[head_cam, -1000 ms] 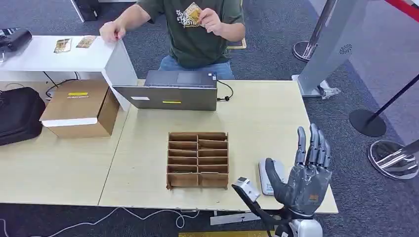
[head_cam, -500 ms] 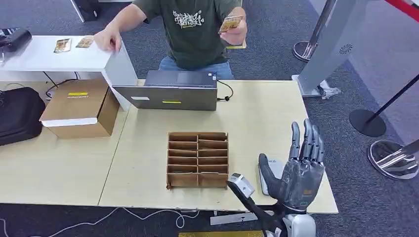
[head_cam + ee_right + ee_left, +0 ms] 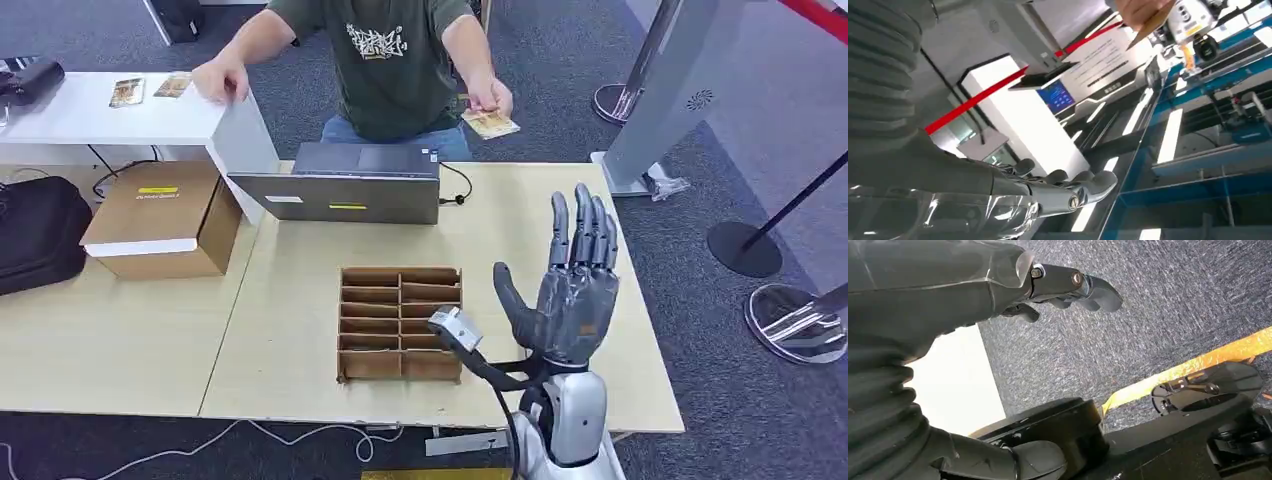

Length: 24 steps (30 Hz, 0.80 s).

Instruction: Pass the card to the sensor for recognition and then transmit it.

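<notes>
Nearest us, our right robot hand (image 3: 572, 290) stands raised above the counter (image 3: 300, 300), palm forward, fingers spread, holding nothing. Our left robot hand (image 3: 998, 285) hangs over the carpet, fingers loosely bent, apparently holding nothing. Beyond the counter's far edge, a person's hand (image 3: 488, 97) holds out the card (image 3: 490, 123). We judge it thin, light, stiff and slick, best pinched at its free edge. Its print is unreadable.
</notes>
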{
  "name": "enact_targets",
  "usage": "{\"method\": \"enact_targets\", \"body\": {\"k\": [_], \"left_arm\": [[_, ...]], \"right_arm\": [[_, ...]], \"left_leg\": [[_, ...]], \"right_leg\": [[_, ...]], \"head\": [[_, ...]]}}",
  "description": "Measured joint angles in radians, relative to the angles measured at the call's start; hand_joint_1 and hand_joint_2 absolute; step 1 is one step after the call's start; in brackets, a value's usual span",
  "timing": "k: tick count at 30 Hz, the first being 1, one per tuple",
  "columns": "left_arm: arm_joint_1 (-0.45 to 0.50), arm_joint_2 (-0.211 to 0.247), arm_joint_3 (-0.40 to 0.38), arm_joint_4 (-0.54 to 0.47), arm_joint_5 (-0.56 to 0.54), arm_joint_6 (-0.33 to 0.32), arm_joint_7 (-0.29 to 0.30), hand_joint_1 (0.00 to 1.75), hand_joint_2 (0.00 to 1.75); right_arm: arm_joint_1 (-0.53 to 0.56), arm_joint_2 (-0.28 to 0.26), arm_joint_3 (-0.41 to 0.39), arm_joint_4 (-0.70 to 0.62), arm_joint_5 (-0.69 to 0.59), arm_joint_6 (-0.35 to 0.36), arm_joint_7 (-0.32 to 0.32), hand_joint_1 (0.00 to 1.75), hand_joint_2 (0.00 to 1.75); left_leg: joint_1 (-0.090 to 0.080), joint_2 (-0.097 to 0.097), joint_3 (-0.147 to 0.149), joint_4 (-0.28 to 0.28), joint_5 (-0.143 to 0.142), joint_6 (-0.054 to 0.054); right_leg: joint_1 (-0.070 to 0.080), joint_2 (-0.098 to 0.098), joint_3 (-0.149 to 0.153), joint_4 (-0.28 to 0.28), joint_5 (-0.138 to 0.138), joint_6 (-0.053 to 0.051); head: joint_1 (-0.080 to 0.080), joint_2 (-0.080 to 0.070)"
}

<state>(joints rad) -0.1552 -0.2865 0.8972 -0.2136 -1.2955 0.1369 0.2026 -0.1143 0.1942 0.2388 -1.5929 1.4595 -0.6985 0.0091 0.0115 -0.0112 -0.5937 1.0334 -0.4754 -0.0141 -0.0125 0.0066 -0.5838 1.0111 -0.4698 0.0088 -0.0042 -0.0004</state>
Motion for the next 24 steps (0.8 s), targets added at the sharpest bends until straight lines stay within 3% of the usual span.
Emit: {"method": "enact_targets", "body": {"k": [7,24], "left_arm": [[-0.006,-0.004,-0.013,0.000,-0.020,-0.011,0.023,0.00,1.75],[-0.020,-0.009,-0.068,0.000,-0.054,-0.048,0.072,0.00,1.75]], "right_arm": [[-0.190,0.014,0.000,0.238,-0.066,0.000,-0.023,0.00,1.75],[-0.585,0.089,0.002,0.755,-0.003,0.021,-0.012,0.00,1.75]], "left_leg": [[0.000,0.000,0.000,0.000,0.001,0.000],[0.000,0.000,0.000,0.000,0.001,-0.001]], "right_leg": [[0.000,0.000,0.000,0.000,0.000,0.000],[0.000,0.000,-0.001,0.000,0.000,0.000]], "head": [[0.000,0.000],[0.000,0.000]]}}
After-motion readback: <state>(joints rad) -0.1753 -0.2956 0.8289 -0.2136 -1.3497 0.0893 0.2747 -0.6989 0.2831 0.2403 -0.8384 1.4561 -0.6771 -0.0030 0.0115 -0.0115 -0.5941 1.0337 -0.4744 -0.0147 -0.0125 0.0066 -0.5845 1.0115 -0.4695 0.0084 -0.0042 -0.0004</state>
